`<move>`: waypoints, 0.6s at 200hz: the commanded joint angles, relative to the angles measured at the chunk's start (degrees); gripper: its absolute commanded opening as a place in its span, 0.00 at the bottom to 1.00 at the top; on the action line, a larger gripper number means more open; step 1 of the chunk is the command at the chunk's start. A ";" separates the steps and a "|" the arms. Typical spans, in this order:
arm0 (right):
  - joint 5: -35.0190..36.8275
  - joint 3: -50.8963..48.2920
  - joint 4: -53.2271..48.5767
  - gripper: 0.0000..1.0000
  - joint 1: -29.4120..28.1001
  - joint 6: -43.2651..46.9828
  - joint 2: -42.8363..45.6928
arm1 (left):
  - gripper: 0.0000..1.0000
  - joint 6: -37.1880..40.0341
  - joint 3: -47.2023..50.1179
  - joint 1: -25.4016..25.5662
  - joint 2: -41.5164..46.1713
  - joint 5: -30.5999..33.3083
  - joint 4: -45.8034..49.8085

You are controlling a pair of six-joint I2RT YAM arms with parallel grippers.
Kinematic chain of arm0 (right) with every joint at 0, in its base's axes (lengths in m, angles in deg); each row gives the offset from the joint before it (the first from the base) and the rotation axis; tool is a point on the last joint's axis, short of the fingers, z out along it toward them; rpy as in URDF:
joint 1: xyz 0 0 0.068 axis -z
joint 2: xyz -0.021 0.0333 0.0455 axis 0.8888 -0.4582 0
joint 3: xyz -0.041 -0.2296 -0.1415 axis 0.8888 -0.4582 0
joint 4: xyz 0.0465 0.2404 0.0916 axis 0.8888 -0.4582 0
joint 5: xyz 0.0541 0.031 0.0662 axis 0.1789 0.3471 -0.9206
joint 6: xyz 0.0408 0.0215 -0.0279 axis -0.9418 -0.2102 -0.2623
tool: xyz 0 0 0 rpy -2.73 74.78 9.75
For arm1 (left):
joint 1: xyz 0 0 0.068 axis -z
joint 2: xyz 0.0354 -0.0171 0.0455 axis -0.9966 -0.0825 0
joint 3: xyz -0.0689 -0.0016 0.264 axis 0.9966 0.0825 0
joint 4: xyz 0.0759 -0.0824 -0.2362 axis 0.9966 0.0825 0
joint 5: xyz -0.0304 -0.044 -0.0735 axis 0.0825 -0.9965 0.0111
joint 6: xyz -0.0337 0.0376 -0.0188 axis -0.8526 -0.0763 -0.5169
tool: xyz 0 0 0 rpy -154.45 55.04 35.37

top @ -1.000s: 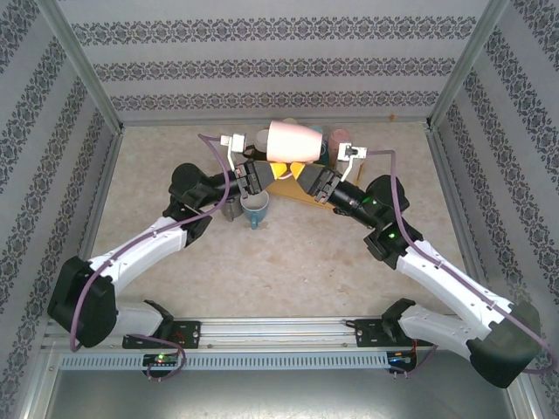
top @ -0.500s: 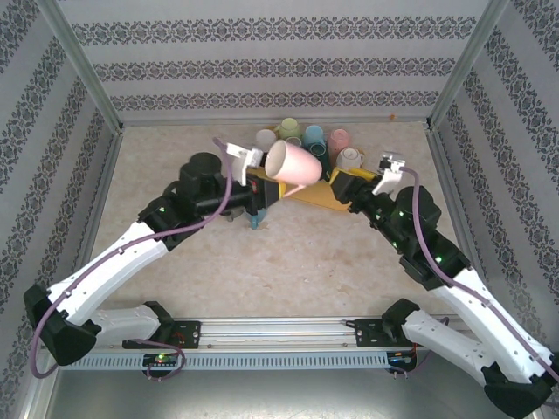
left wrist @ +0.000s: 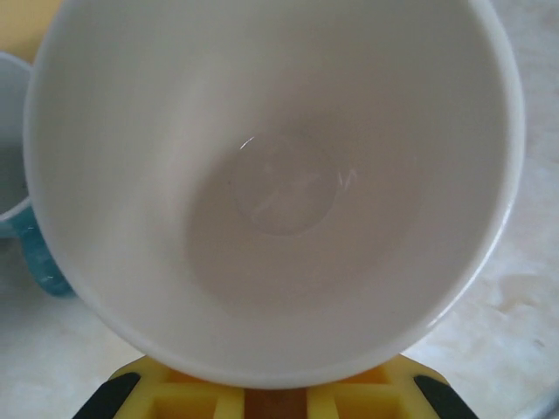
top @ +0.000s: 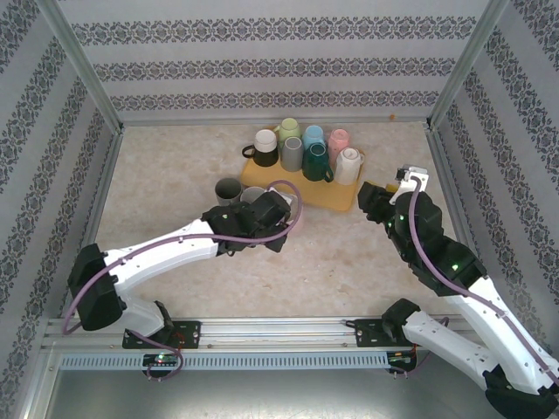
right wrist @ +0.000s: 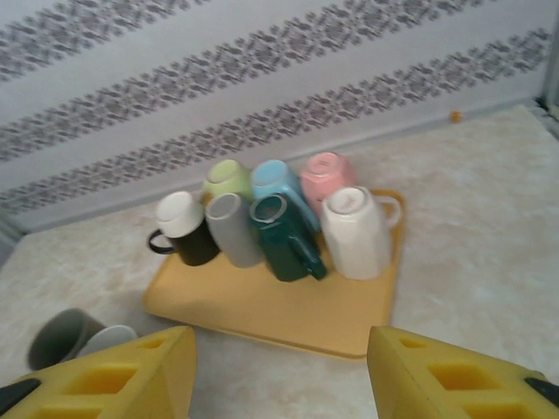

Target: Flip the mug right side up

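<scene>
The left pincer (left wrist: 275, 397) clenched the handle of the pink mug (left wrist: 279, 175), which sat directly ahead of its fingers with its open mouth turned up toward the wrist. The right pincer (right wrist: 278, 367) stood released, nothing between its fingers, with the yellow tray (right wrist: 262, 305) of mugs (right wrist: 288, 236) ahead of it.

Mug (left wrist: 279, 192) glossy glazed ceramic; tabletop (top: 332, 262) matt, mottled stone-look.

Bright, soft light; right wrist view blurred.
</scene>
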 commanded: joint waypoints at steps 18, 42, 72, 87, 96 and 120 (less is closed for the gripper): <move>4.31 -0.12 -2.56 0.55 -0.44 -2.95 0.22 | 0.00 -4.46 -6.03 1.09 -7.22 8.42 0.18; 5.58 -0.45 -2.34 0.55 -0.44 -2.58 0.39 | 0.00 -6.55 -10.61 1.76 -12.82 11.86 4.17; 6.89 -1.31 -2.30 0.56 -0.41 -4.09 0.15 | 0.00 -10.02 -14.87 1.99 -18.48 14.71 8.15; 6.61 -1.94 -1.91 0.56 -0.44 -4.15 -0.10 | 0.00 -10.51 -14.46 1.90 -19.37 14.65 6.73; 6.45 -2.20 -1.82 0.56 -0.41 -4.24 -0.30 | 0.00 -10.67 -14.50 1.84 -19.82 15.18 6.46; 5.97 -3.12 -1.56 0.56 -0.36 -4.57 -0.32 | 0.00 -11.46 -14.83 1.39 -20.87 16.28 6.47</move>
